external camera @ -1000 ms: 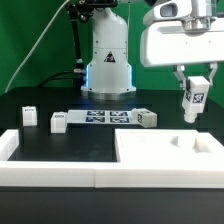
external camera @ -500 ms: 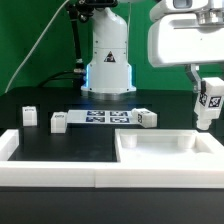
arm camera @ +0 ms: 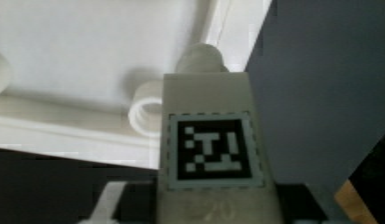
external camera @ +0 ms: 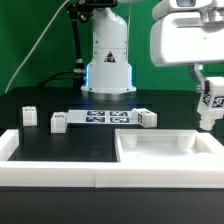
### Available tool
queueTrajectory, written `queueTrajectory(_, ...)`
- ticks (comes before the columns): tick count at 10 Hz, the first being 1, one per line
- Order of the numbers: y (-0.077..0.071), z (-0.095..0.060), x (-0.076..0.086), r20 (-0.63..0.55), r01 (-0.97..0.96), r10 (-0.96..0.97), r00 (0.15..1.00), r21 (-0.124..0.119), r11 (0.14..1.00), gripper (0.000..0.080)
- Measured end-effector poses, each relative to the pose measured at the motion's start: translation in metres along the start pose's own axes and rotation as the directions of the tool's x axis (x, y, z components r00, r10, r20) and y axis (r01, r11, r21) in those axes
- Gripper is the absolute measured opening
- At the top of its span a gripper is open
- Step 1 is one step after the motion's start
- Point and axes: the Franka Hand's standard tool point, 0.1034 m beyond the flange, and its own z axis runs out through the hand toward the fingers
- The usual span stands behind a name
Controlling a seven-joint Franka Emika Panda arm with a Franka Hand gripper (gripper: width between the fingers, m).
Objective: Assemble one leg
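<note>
**Exterior and wrist views, leg held over the panel.** The hand [external camera: 207,90] is gripping one leg [external camera: 209,106] at the exterior view's right, its two fingers closed on the upper part of the post. The leg is hanging upright with its square marker tag facing the camera. Its lower end is reaching down to the far rim of the large white panel [external camera: 150,150], which is lying on the black desk [external camera: 60,142]; whether the two are touching cannot be told.

In the wrist view the leg [arm camera: 207,110] is filling the middle of the frame. Its tip is pointing at the panel [arm camera: 100,60], close to the edge where white meets the dark desk.

Three more legs are on the desk. One [external camera: 58,122] and another [external camera: 147,119] are flanking the marker board [external camera: 105,118], and a third [external camera: 29,114] is farther toward the exterior view's left.
</note>
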Motion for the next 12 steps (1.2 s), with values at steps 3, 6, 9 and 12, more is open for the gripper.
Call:
queueTrajectory(3, 0.012, 0.01, 0.017, -0.013, 0.045, -0.046, 0.999, -0.003, 0.999, 0.0292)
queueTrajectory(6, 0.023, 0.018, 0.017, -0.011, 0.062, -0.062, 0.998, -0.007, 0.998, 0.0292)
queueTrajectory(9, 0.024, 0.028, 0.018, -0.026, 0.068, -0.068, 0.997, -0.007, 0.998, 0.0292)
queueTrajectory(12, 0.025, 0.038, 0.019, -0.065, 0.074, -0.074, 0.995, -0.01, 0.997, 0.0292)
